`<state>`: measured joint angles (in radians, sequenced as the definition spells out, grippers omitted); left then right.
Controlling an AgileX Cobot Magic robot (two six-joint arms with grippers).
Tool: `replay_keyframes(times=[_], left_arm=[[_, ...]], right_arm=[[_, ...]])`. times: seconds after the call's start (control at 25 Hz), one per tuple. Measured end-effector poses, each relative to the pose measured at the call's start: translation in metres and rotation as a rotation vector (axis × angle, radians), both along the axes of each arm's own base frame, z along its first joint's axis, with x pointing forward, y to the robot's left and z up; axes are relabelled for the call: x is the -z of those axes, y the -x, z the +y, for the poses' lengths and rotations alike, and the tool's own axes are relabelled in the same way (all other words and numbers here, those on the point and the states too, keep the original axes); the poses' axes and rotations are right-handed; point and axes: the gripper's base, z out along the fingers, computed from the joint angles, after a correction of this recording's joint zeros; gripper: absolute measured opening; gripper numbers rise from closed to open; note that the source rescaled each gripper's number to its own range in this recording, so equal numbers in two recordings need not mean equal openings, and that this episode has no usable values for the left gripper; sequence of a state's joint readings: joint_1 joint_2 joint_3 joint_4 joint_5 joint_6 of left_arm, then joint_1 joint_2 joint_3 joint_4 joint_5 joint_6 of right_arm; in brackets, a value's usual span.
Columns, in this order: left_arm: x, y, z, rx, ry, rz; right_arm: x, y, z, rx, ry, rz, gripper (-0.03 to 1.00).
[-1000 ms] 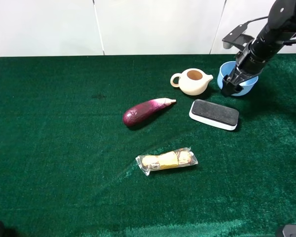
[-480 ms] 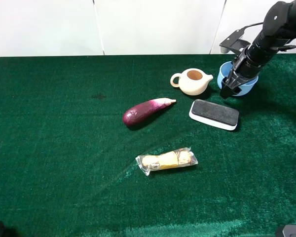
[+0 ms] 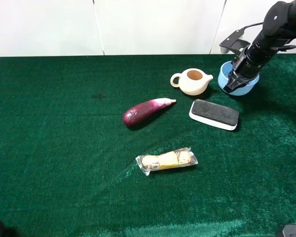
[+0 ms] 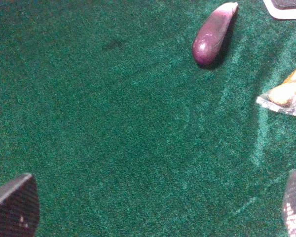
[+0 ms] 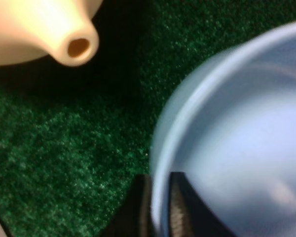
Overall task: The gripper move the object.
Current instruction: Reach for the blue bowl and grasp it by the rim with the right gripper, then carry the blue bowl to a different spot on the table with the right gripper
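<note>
The light blue bowl stands at the back right of the green table, just right of the cream teapot. My right gripper comes down on the bowl's left rim. In the right wrist view, its dark fingers straddle the rim of the bowl, one inside and one outside, shut on it. The teapot's spout is close by. My left gripper is open and empty, hovering over bare cloth far from the bowl.
A purple eggplant lies mid-table. A black and white eraser lies just in front of the bowl and teapot. A wrapped snack lies nearer the front. The table's back edge meets a white wall.
My right gripper has shifted slightly down and closed at the bowl's rim, and the bowl has moved a little with it. The left arm has not moved.
</note>
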<state>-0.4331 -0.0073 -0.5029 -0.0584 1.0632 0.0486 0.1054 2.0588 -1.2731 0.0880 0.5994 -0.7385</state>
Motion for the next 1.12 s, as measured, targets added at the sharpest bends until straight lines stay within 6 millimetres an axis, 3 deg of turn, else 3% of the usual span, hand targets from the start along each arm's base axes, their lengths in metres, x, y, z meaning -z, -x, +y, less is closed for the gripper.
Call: replay_keyframes(times=[0.04,0.28,0.6,0.84,1.12], left_arm=[[0.0,0.0,0.0,0.0,0.0,0.0],[0.0,0.0,0.0,0.0,0.0,0.0],[0.0,0.0,0.0,0.0,0.0,0.0],[0.0,0.0,0.0,0.0,0.0,0.0],[0.0,0.0,0.0,0.001,-0.001,-0.001]], right_arm=[[0.0,0.0,0.0,0.002,-0.001,0.001,0.0],[-0.005,-0.003,0.0,0.002,0.004,0.012,0.0],[-0.051,-0.027,0.004,0.009,0.038,-0.001,0.0],[-0.081,-0.032,0.037,-0.063,0.054,-0.006,0.0],[-0.102,-0.006,0.088,-0.113,0.046,0.045,0.0]])
